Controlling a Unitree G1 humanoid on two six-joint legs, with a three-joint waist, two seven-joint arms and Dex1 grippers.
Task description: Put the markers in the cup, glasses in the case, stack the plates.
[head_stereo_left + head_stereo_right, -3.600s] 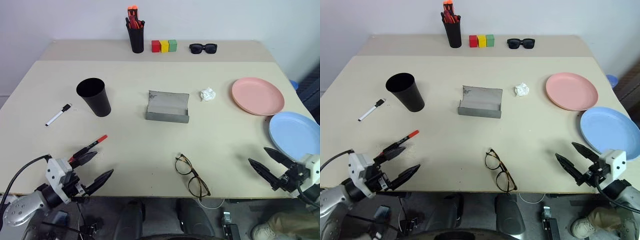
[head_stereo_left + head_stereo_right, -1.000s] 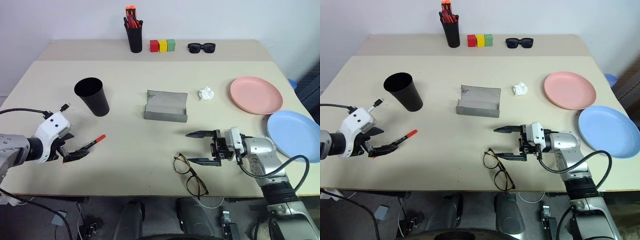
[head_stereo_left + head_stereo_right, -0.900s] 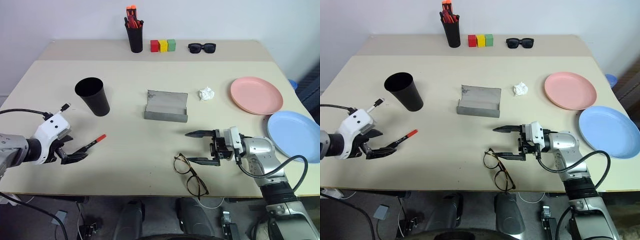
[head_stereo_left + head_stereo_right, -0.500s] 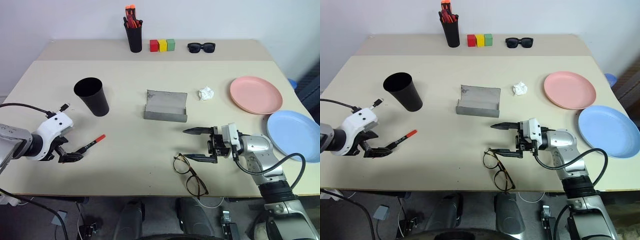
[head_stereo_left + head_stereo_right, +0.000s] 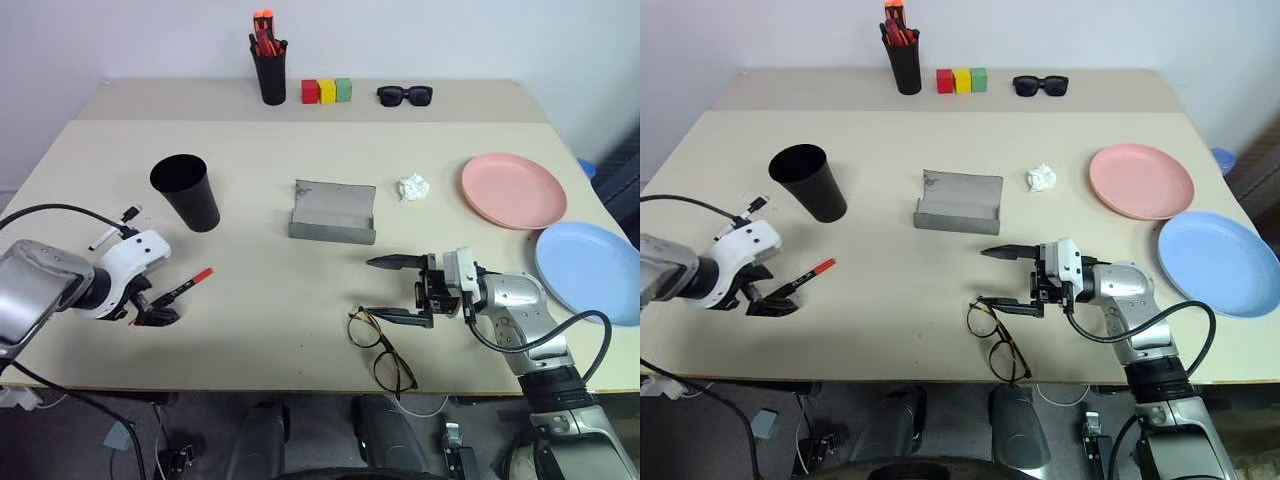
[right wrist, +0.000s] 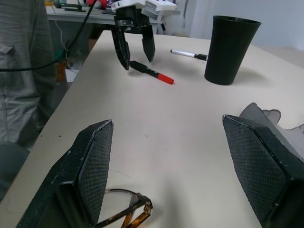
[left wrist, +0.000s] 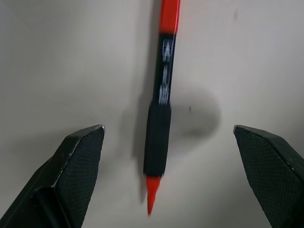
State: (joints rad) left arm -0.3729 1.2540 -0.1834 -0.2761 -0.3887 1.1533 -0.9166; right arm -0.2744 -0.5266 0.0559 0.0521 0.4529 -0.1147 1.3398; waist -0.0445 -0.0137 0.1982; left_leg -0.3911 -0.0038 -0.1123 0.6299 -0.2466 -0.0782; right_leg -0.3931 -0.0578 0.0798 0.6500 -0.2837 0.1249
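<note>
So, progress: you have nothing stowed yet; all three jobs remain.
Plates: pink plate (image 5: 513, 190) and blue plate (image 5: 590, 272) lie side by side, unstacked, at the tabletop's (image 5: 280, 300) right edge.
Cup: black cup (image 5: 186, 193) stands empty-looking, left of the open grey case (image 5: 333, 212).
Glasses: glasses (image 5: 382, 349) lie folded at the near edge; your right pincer (image 5: 388, 288) gapes just beside them.
Markers: red-capped marker (image 7: 160, 104) lies between your left pincer's (image 5: 155, 305) spread fingers, ungrasped; white marker (image 6: 188, 54) lies beyond it, near the cup.

Print on the red-capped marker (image 7: 160, 111) (blurred) is unreadable.
</note>
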